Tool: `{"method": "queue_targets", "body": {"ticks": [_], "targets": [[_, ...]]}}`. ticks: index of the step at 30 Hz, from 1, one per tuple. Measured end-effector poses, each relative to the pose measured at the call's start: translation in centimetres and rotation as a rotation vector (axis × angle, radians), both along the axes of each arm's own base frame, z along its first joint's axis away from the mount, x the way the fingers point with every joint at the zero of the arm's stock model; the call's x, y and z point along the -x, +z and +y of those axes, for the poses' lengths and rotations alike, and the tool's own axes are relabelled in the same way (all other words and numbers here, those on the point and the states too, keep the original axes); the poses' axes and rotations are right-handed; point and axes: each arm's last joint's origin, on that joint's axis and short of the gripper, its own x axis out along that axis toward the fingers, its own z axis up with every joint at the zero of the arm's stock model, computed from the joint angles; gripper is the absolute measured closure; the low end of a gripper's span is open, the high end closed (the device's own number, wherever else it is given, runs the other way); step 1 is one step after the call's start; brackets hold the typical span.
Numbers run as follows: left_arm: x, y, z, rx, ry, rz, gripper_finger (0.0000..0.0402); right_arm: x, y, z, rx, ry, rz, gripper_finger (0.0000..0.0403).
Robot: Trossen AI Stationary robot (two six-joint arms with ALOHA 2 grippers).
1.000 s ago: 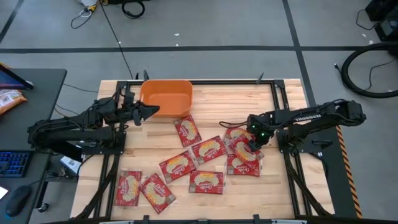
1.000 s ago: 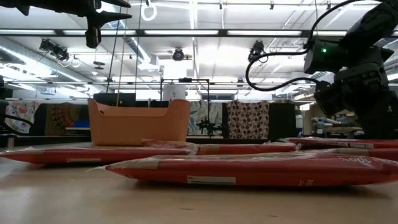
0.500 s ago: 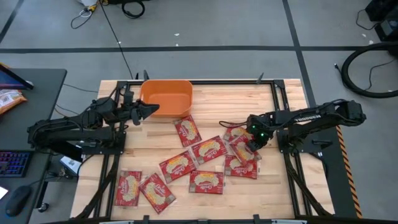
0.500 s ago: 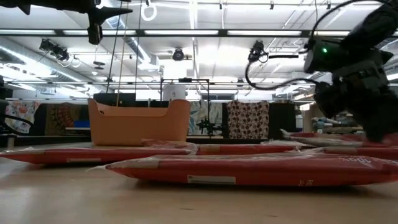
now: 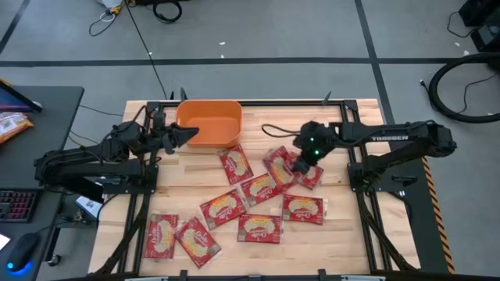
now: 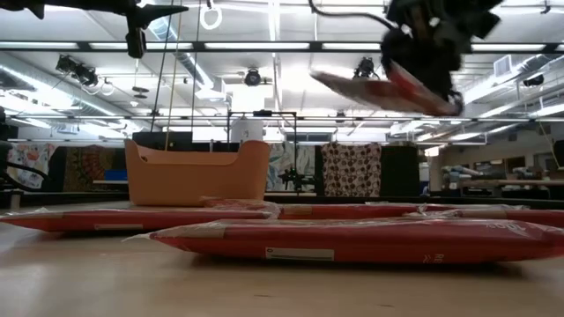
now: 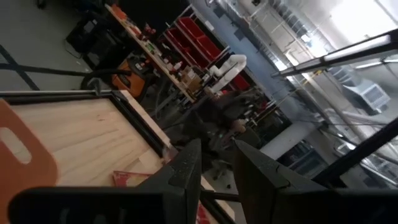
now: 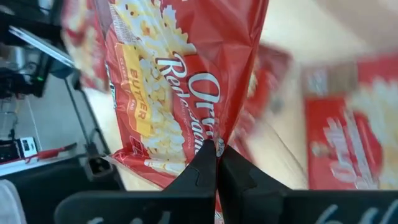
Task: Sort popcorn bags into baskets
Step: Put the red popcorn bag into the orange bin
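Note:
My right gripper (image 5: 300,161) hangs over the table's middle right, shut on a red popcorn bag (image 5: 280,166) that also shows high in the low view (image 6: 361,88). A red piece (image 5: 311,176) shows just right of the fingers; whether it is the same bag I cannot tell. Several more bags (image 5: 260,187) lie flat on the wood. The orange basket (image 5: 208,123) stands at the far edge, left of centre. My left gripper (image 5: 190,135) hovers raised beside the basket's near left corner, open, with nothing between its fingers (image 7: 186,171). My right gripper pinches a puckered bit of the bag's wrapper (image 8: 217,138) between its two fingertips (image 8: 202,163). The fingers slant down at it from the table's right. The bag hangs lifted clear of the table and tilted (image 6: 352,86), its printed face (image 8: 180,81) spreading away from the fingertips.
Loose bags (image 5: 234,164) lie at the near left (image 5: 160,234) and near the basket. A dark frame rail (image 5: 351,140) runs around the table. A side desk at the left holds an orange-yellow snack packet (image 5: 12,125) and a keyboard (image 5: 16,204).
My right gripper has taken hold of a bag among the right-hand cluster. It has risen and swung toward the table's left and far side. The bag has gone from lying flat to hanging tilted, clear of the table.

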Motion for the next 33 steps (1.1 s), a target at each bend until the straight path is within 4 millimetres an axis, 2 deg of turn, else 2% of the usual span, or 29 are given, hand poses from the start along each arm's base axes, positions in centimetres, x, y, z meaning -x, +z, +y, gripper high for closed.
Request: {"method": "queue_targets", "body": {"ticks": [6,12,17,22,27,33], "targets": [[0.6,2.2,0.4,-0.050,0.045,0.117,0.0306,-4.5,2.5,-0.9,0.130,0.037,-0.046,0.0399],[1.9,5.5,0.9,-0.100,0.105,0.201,0.0306,-9.1,4.4,-3.3,0.276,0.042,-0.098,0.0399],[2.9,7.8,0.8,-0.197,0.134,0.174,0.0306,-12.8,5.8,-5.8,0.434,0.019,-0.171,0.0397],[3.6,9.3,0.6,-0.256,0.144,0.144,0.0306,-16.0,6.8,-8.1,0.619,0.034,-0.288,0.0396],[3.6,9.3,0.5,-0.237,0.135,0.141,0.0306,-18.7,5.7,-10.4,0.777,0.092,-0.311,0.0396],[3.5,9.3,0.4,-0.198,0.070,0.119,0.0306,-20.8,2.6,-12.7,0.942,0.165,-0.225,0.0395]]}}
